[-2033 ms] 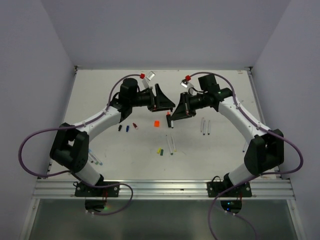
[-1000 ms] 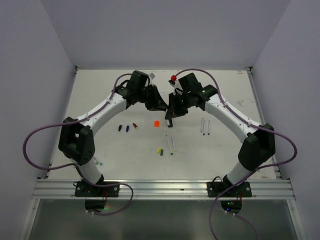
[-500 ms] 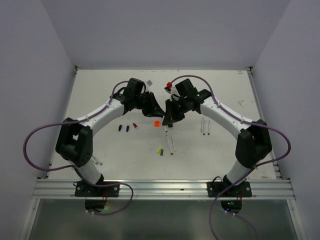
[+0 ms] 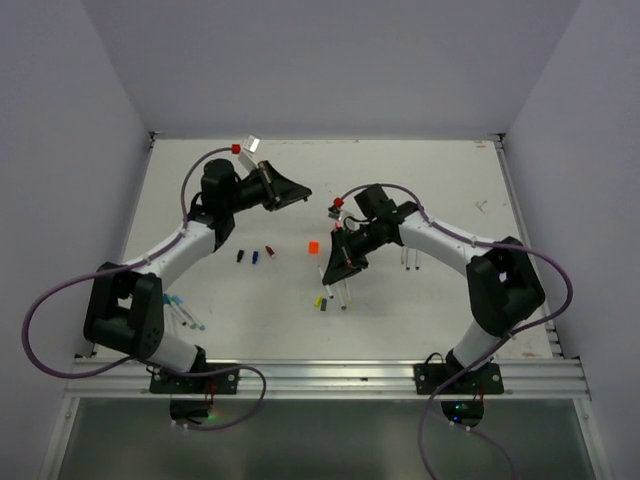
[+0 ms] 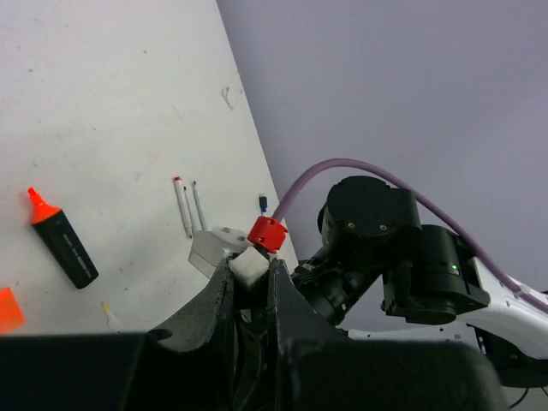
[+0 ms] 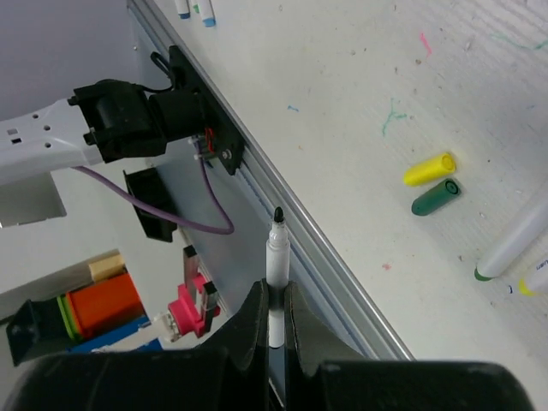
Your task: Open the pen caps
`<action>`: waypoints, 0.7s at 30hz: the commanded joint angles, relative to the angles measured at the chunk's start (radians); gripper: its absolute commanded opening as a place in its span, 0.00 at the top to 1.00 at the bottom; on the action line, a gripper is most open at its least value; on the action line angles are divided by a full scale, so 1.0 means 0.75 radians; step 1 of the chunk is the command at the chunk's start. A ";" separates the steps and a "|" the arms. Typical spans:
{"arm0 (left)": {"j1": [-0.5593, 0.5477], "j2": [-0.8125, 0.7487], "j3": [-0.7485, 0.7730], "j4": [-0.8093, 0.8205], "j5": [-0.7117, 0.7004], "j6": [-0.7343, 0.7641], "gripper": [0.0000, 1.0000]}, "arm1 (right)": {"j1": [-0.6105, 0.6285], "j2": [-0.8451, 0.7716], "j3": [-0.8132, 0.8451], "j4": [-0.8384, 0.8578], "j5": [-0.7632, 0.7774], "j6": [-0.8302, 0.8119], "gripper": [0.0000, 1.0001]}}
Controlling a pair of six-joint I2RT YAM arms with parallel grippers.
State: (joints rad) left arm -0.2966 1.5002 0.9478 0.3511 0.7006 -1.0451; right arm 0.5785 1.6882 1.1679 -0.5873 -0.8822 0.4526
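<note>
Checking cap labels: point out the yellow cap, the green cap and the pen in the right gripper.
yellow cap (image 6: 428,169): right wrist view, mid-body.
green cap (image 6: 435,196): right wrist view, mid-body.
black-tipped pen (image 6: 275,261): right wrist view, white barrel below the tip.

The right gripper's (image 6: 274,291) fingers hide the lower barrel of the clamped pen (image 6: 276,253), and 2 more pens (image 6: 514,244) run off that view's right edge. The orange cap (image 5: 7,310) is cut by the left wrist view's edge (only a corner shows). The left gripper's (image 5: 253,274) dark gap hides any contents.
</note>
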 commanded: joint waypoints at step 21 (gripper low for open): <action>-0.136 0.172 0.319 -1.253 -0.823 0.749 1.00 | -0.638 -0.091 0.167 -0.536 1.106 -0.237 1.00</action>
State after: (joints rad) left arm -0.4026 1.6478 1.1595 -0.4908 0.2459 -0.5716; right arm 0.1143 1.6279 1.2518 -0.9127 -0.2287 0.3260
